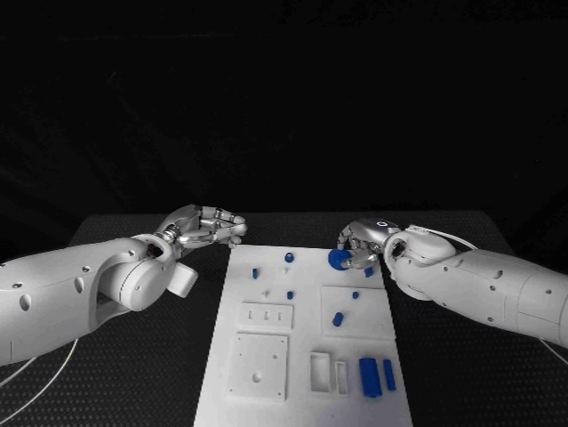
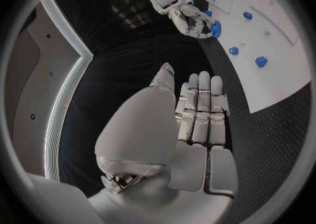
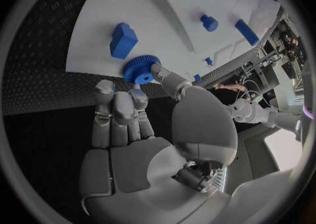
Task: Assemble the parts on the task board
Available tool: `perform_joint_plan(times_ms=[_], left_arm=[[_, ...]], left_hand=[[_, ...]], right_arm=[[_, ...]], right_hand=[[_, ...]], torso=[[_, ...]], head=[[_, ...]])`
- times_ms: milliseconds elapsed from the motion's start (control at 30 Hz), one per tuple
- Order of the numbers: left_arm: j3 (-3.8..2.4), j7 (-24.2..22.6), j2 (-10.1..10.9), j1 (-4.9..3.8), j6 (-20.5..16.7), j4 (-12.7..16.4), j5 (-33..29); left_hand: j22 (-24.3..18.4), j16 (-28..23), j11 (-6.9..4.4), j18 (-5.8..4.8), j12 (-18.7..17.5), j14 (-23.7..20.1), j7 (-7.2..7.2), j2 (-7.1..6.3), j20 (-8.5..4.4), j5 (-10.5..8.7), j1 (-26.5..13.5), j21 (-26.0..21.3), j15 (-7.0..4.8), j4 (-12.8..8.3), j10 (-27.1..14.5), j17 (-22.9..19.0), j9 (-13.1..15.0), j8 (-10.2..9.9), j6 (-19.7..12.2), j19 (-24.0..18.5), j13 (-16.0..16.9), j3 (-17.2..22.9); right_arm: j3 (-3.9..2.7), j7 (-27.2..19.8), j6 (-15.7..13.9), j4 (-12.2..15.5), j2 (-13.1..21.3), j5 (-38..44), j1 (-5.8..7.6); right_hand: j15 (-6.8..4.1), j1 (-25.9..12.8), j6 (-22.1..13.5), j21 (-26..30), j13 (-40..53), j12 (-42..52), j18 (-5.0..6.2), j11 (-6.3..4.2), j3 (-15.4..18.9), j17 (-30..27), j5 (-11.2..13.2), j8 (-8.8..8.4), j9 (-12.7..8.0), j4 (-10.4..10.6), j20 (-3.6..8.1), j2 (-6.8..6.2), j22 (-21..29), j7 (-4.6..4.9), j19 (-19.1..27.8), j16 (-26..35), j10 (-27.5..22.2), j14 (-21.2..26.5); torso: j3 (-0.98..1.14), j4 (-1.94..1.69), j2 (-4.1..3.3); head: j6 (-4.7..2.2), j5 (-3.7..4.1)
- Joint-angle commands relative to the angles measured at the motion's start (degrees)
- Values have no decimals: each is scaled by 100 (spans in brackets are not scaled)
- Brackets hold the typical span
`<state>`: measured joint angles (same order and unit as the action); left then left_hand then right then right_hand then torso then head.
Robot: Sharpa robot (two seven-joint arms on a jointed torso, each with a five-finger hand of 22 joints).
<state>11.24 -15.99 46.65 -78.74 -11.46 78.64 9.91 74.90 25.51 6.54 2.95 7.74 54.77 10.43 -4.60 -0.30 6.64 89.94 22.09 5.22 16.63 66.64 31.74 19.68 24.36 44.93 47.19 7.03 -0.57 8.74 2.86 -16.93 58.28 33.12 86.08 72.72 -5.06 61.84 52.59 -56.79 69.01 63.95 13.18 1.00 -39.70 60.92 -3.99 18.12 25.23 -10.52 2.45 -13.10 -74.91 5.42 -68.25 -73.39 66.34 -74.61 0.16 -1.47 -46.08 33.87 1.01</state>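
On the black table (image 1: 130, 374) the white task board (image 1: 303, 356) runs from the near edge out to the far middle, and both arms reach in over its far end. The left hand (image 1: 204, 226) hangs just off the board's far left corner, fingers curled in on nothing that I can see. The right hand (image 1: 367, 242) sits at the far right edge of the board, pinching a blue toothed gear (image 1: 341, 259) between thumb and fingertips; the gear is at the board's edge, though whether it touches the surface I cannot tell. A blue block (image 3: 122, 39) lies just beside it on the board, with smaller blue parts scattered nearer.

To my eye the gear is being gripped. Doing that well means keeping it flat to the board, keeping the pinch on the rim, and steering clear of the block.
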Motion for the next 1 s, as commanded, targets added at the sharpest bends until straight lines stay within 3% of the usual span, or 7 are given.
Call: perform_joint_plan(times_ms=[33, 433, 600, 800, 1000], left_arm=[[-4, -26, -5, -6, 80, 14, 13], [-4, -21, -3, -7, 77, 18, 19], [-4, -22, -2, -7, 78, 26, 20], [-4, -25, -9, -7, 75, 25, 21], [-4, -26, -2, -7, 69, 27, 21]], left_hand=[[46, -28, -14, 110, -37, 44, 8, -5, -8, -34, -24, -22, 16, 3, 41, 6, 5, -29, -1, -38, 8, 42], [47, -34, -15, 110, -39, 45, 8, -2, -7, -30, -21, -23, 16, 5, 43, 10, 8, -30, 0, -39, 8, 45], [47, -36, -15, 109, -40, 45, 8, -2, -7, -30, -22, -23, 17, 6, 44, 11, 8, -30, 0, -40, 8, 45], [48, -38, -16, 109, -41, 45, 8, -1, -7, -29, -22, -24, 17, 7, 45, 13, 9, -30, 0, -40, 9, 46], [48, -40, -16, 109, -41, 46, 8, 0, -6, -29, -23, -24, 17, 6, 46, 15, 10, -31, 1, -40, 9, 46]], right_arm=[[70, 84, 742, -46, -2, 122, -95], [78, 89, 829, -55, 0, 122, -99], [78, 143, 485, -22, 6, 313, -99], [78, 247, -19, 23, 1, 697, -99], [76, 292, -206, 88, -6, 955, -98]], right_hand=[[-44, -5, 162, -33, -16, 19, 182, -40, -50, 10, 5, 25, 3, 2, -1, 66, -106, 159, 32, 29, -13, -17], [-52, -39, 196, -45, -47, 30, 182, -49, -95, 34, -76, 34, 12, 3, -15, 125, -110, 150, 47, 45, -22, -23], [-61, -62, 225, -59, -72, 48, 182, -59, -137, 68, -233, 42, 19, -1, -17, 154, -109, 139, 46, 45, -15, -38], [-87, -49, 319, -83, -118, 76, 182, -87, -280, 115, -236, 76, 39, 55, -3, 106, -103, 109, 11, 41, 30, -74], [-116, -25, 426, -103, -164, 94, 182, -120, -420, 165, -183, 116, 63, 123, 15, 43, -99, 73, -20, 35, 66, -107]], torso=[[-2, -2, 2], [-1, -1, 1], [-2, 3, 2], [0, 4, 4], [-1, -4, 5]], head=[[3, 2], [5, 5], [0, 1], [-7, 1], [-19, 4]])
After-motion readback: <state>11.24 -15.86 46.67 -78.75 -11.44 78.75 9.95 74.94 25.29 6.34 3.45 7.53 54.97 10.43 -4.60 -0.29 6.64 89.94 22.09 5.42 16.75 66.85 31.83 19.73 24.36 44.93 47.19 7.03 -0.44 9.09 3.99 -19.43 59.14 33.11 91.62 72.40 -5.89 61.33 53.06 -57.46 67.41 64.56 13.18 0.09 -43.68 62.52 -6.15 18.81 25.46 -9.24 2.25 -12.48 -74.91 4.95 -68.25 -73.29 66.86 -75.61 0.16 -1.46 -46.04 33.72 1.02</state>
